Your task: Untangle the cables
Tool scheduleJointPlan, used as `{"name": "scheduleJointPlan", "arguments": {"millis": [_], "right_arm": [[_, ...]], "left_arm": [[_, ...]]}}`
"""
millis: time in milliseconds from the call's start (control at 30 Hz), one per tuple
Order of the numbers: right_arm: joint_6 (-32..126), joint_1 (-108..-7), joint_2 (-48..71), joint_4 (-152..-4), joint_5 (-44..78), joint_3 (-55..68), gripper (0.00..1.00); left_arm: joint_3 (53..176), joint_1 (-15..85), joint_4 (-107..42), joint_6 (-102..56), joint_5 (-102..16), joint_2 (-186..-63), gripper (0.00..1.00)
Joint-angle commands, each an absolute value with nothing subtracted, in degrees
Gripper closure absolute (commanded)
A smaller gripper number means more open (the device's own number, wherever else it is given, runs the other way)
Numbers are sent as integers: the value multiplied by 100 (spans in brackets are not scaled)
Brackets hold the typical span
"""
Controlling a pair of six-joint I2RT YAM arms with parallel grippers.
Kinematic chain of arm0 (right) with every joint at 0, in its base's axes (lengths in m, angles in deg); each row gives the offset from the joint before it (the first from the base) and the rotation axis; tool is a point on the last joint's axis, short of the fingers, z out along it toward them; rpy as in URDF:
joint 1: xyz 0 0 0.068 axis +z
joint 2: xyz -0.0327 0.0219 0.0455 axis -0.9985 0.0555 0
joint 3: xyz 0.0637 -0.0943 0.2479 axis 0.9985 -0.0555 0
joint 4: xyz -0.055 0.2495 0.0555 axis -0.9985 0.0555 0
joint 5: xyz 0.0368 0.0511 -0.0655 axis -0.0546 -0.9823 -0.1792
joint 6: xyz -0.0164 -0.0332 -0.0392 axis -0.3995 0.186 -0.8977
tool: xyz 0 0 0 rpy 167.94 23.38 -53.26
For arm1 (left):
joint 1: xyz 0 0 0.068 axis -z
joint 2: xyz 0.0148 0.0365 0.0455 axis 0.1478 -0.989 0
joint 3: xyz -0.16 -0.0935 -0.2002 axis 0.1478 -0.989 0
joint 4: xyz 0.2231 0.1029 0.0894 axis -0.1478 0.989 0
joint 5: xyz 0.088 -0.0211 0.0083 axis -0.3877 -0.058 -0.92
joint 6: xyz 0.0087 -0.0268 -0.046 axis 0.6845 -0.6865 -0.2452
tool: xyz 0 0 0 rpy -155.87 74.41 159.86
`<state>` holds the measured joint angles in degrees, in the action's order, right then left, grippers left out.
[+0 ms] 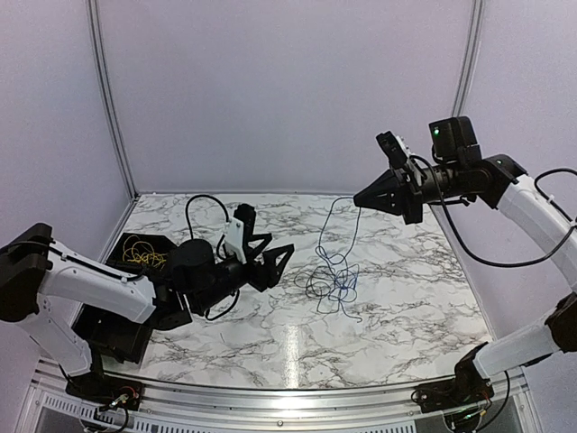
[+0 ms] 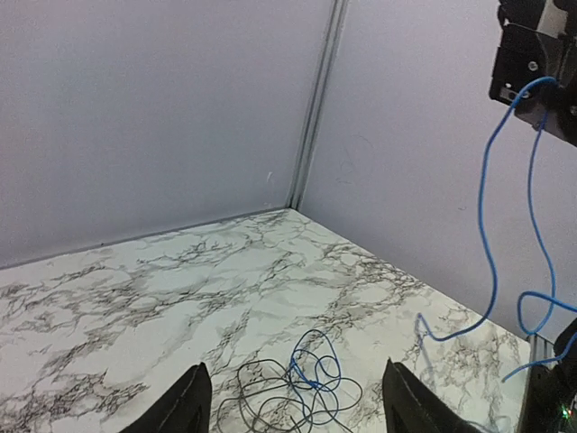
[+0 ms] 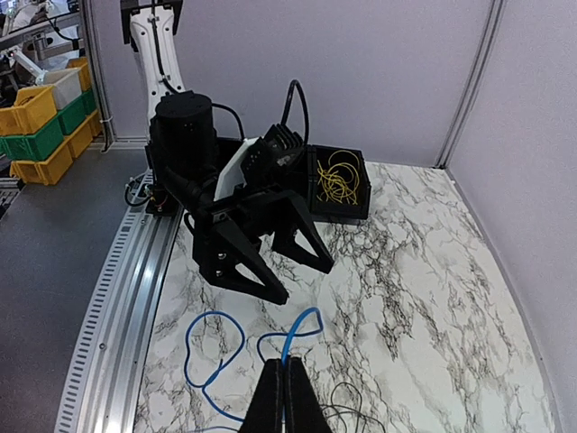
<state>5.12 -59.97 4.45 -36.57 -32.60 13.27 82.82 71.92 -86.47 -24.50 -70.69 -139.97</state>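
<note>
At nine o'clock, the yellow cable (image 1: 144,254) sits in a black box (image 1: 119,259). My left pincer (image 1: 275,259) gapes wide, holding nothing. Black cables (image 1: 314,281) lie in the middle. At two o'clock, my right pincer (image 1: 361,197) pinches the blue cable (image 1: 343,287) tight.

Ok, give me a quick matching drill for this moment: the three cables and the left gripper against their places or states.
1. thin blue cable
2. thin yellow cable
3. thin black cable
4. left gripper

A. coiled in the black bin
B. open, holding nothing
C. pinched in the shut right gripper, hanging down
D. looped on the marble table

Pairs: 1-C, 2-A, 3-D, 4-B
</note>
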Motion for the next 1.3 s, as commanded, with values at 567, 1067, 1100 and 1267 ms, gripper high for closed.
{"name": "scheduleJointPlan", "arguments": {"millis": [567, 1067, 1100, 1267], "right_arm": [[408, -5636, 330, -3953, -3267, 866, 100], [444, -5629, 245, -4148, -3056, 658, 100], [452, -5620, 262, -4171, -3061, 656, 100], [460, -5580, 361, -4188, -3052, 683, 100]], "left_arm": [[10522, 6634, -6281, -1498, -3673, -14435, 48], [10090, 6422, -6061, -2059, -3783, -13590, 41], [10099, 6422, -6055, -2070, -3432, -13585, 41], [10210, 6431, -6048, -2190, -2744, -13761, 44]]}}
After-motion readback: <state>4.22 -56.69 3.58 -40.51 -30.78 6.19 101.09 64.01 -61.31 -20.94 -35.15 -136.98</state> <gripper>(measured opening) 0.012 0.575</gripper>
